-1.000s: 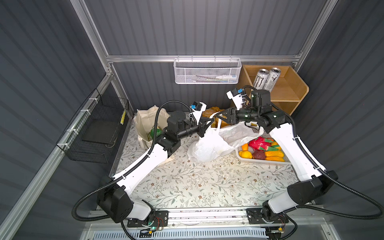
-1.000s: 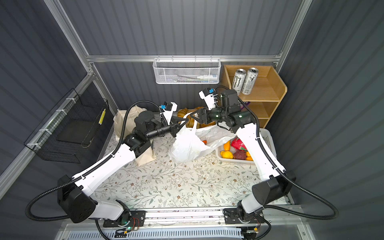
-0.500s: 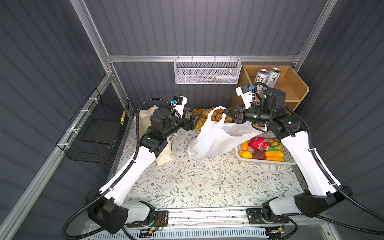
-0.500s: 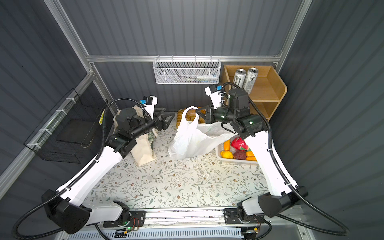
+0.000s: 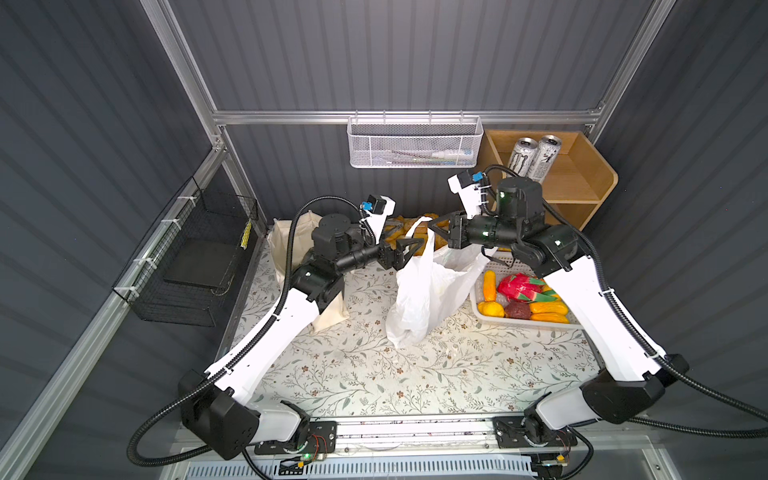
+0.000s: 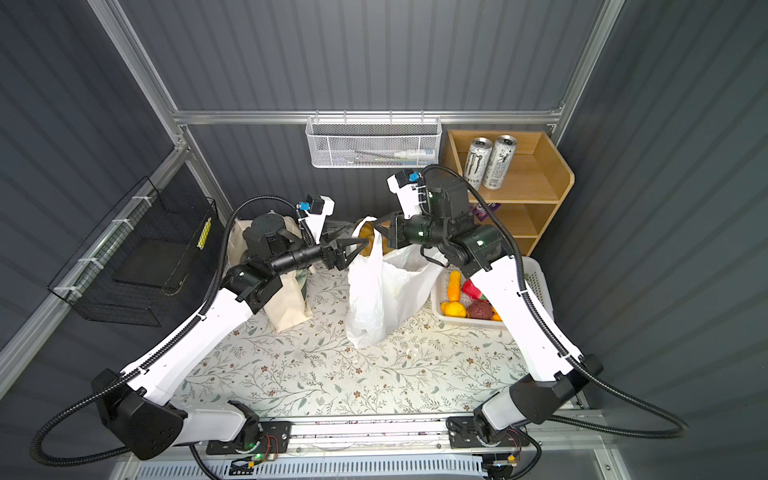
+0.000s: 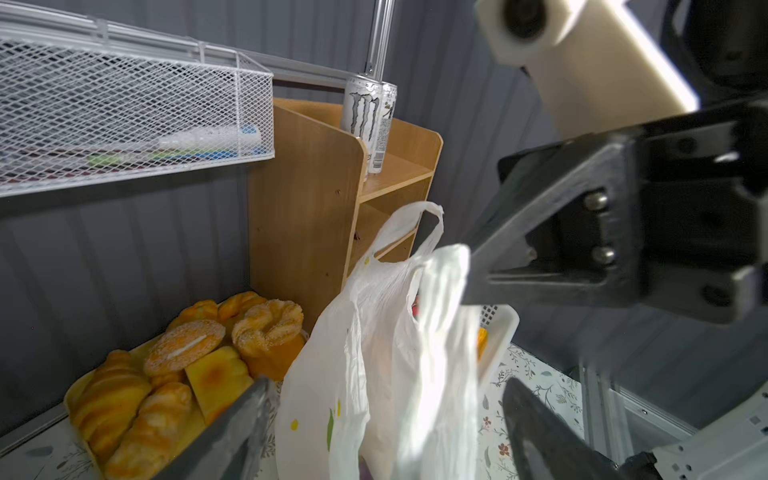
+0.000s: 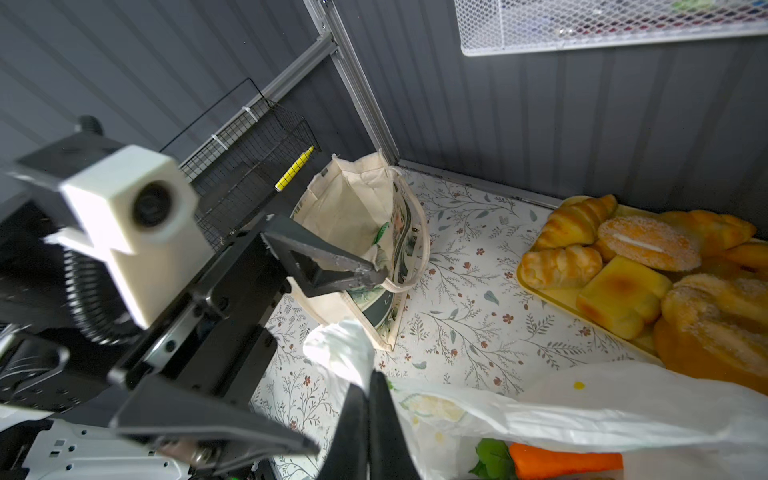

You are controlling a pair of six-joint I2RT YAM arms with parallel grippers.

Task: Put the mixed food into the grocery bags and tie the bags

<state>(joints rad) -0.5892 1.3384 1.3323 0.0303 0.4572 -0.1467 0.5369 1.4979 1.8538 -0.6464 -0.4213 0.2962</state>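
**White plastic bag** [image 5: 417, 291]: stands upright mid-bench [image 5: 374, 374], one loop handle drawn up at its top. An orange carrot piece [image 8: 561, 461] shows in its mouth.

**Right hand** [image 5: 432, 226]: above the bag, fingers [image 8: 357, 424] pressed together and clamped on that handle. A tuft of plastic pokes out past them. The forearm lies level, reaching in from the bag's right.

**Left hand** [image 5: 411, 251]: just left of the bag's top, fingers spread wide and aimed at the pinched handle. Whether it touches cannot be told.

**Canvas tote** [image 5: 277, 249]: left of the bag, behind the left arm, mouth open.

**Toy produce** [image 5: 519, 299]: in the white basket [image 5: 536, 324], just right of the bag.

**Bread rolls** [image 7: 187, 345]: behind the bag.
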